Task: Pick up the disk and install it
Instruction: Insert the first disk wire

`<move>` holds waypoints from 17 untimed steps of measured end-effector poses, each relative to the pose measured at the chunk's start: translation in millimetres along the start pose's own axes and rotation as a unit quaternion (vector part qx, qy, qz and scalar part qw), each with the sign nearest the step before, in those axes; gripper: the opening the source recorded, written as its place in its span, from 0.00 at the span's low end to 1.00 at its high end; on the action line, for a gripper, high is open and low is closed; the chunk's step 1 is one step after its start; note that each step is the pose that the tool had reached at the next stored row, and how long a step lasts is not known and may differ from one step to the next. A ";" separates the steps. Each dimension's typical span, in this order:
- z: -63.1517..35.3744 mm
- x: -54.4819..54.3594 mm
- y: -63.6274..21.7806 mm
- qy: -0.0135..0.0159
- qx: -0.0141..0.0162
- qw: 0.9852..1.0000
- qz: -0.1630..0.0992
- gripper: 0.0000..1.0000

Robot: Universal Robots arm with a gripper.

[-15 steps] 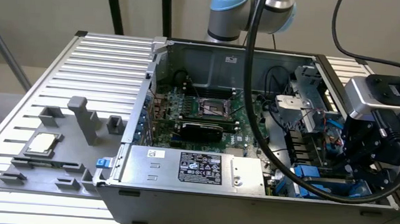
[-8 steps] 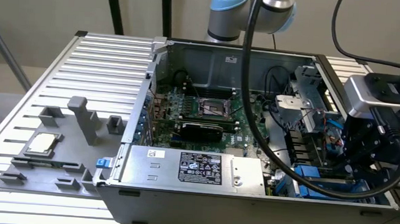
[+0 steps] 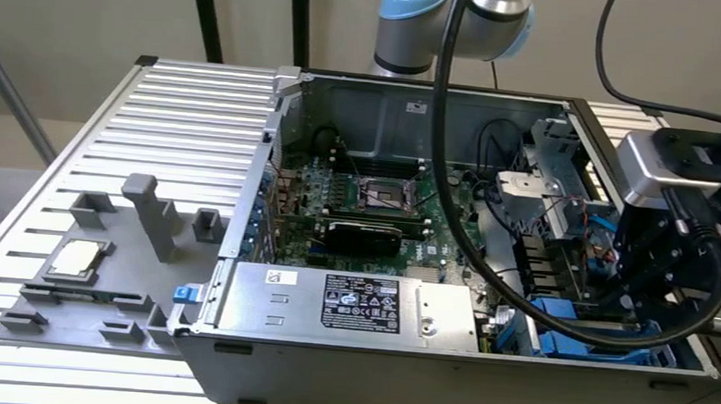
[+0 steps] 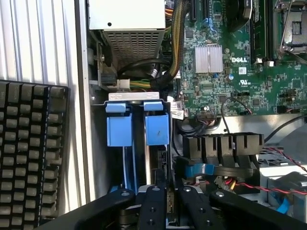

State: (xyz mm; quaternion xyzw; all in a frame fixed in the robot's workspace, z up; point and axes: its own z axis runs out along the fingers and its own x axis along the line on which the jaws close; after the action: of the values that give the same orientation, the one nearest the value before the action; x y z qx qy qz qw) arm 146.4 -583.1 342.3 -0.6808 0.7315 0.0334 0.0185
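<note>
an open computer case (image 3: 450, 383) sits on a slatted metal surface (image 3: 180, 109), its side panel off and its insides exposed. the arm reaches over the case from the back, and the black end effector (image 3: 652, 291) hangs low over the corner of the case at the exterior view's right, above the blue drive cage (image 3: 575, 341).

in the wrist view the end effector (image 4: 171, 194) is right over the cage's slots. the disk (image 4: 157, 128) stands on edge in one slot, the blue end of its carrier bracket turned towards the power supply (image 4: 127, 28) and its thin silver edge running back under the end effector. a second blue carrier (image 4: 119, 129) stands just beside it in the neighbouring slot, nearer the case wall. the end effector is closed, but whether it is pressed together or pinching the disk cannot be told, since the contact is hidden beneath its own black body.

beyond the cage lies the green motherboard (image 4: 240, 72) with a small ribbed heatsink (image 4: 208, 59), and a bundle of black cables runs between them. the power supply's labelled face (image 3: 355, 304) lies along the near edge of the case in the exterior view.

outside the case, at the exterior view's left, a grey fixture tray (image 3: 33, 319) rests on the surface and holds a small square silver chip (image 3: 76, 259)
</note>
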 end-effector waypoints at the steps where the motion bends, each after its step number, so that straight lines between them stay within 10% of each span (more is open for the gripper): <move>1: 0.2 -0.3 0.0 0.001 0.000 1.000 0.000 0.00; 17: 4.8 -2.0 -3.2 0.008 0.001 1.000 0.000 0.00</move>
State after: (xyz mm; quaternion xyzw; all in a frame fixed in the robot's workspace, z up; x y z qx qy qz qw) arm 149.6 -581.0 337.6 -0.6808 0.7319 0.0273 0.0128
